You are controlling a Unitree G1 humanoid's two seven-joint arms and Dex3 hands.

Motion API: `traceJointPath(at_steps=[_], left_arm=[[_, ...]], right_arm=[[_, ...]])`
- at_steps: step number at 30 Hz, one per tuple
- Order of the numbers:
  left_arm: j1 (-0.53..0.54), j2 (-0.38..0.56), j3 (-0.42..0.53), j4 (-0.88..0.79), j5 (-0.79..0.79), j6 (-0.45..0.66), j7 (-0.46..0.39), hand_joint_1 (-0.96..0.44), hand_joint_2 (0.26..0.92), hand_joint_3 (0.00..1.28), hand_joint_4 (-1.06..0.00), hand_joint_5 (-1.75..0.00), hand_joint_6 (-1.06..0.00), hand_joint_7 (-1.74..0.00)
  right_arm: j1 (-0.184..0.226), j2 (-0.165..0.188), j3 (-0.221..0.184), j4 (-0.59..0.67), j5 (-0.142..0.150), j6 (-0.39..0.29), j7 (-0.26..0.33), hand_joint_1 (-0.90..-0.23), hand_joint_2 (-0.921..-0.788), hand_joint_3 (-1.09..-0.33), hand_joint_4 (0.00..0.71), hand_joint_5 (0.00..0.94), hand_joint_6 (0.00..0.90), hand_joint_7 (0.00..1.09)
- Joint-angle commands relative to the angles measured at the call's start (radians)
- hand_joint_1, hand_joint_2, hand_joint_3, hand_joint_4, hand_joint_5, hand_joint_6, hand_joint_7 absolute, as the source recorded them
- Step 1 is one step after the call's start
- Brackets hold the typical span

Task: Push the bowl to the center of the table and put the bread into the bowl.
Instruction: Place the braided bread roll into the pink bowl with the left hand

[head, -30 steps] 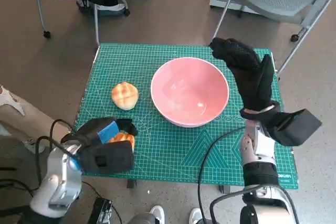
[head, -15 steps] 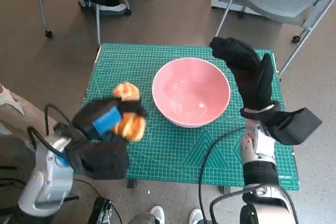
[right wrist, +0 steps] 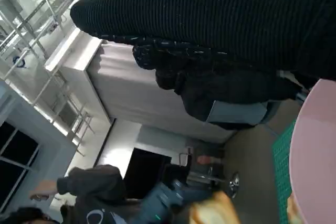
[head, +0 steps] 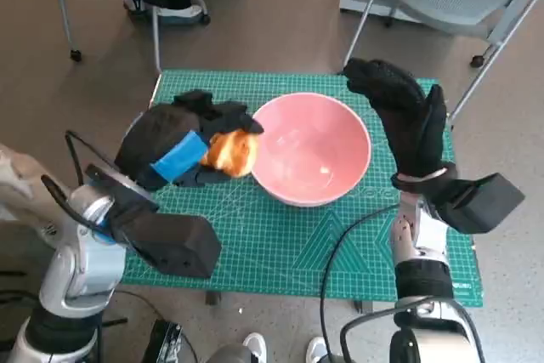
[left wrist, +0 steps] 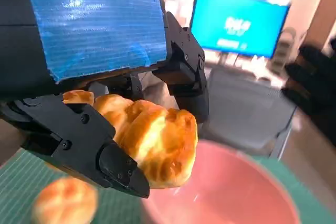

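Bread point(head: 230, 152) rides gripped in the left hand point(head: 183, 150) at the bowl's point(head: 308, 148) rim, ready for dropping; right hand point(head: 399, 116), fingers apart and empty, waits beside the bowl.

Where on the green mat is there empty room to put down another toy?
The green cutting mat is bare along its near edge, in front of the pink bowl. Its far strip behind the bowl is bare too. It is crowded left of the bowl, where the left hand holds a golden bread roll.
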State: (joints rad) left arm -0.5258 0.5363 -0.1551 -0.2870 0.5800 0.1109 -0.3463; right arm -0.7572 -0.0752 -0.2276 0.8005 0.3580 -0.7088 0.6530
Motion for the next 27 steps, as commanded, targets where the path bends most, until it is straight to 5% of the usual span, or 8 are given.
traceJointPath(at_steps=[1,27], left_arm=[[-0.071,-0.029,-0.027,0.051,0.026,-0.021,0.027,0.00,0.891,0.03,-0.84,-1.01,-0.70,-1.08],[-0.387,-0.253,-0.209,0.700,0.064,-0.226,0.225,0.00,0.919,0.04,-0.77,-1.10,-0.61,-1.16]], right_arm=[[0.019,-0.007,-0.005,0.000,0.012,0.015,0.008,-0.641,-0.921,-0.784,0.231,0.000,0.090,0.49],[0.055,-0.012,-0.014,-0.034,-0.009,-0.008,-0.044,-0.652,-0.921,-0.771,0.229,0.001,0.077,0.52]])
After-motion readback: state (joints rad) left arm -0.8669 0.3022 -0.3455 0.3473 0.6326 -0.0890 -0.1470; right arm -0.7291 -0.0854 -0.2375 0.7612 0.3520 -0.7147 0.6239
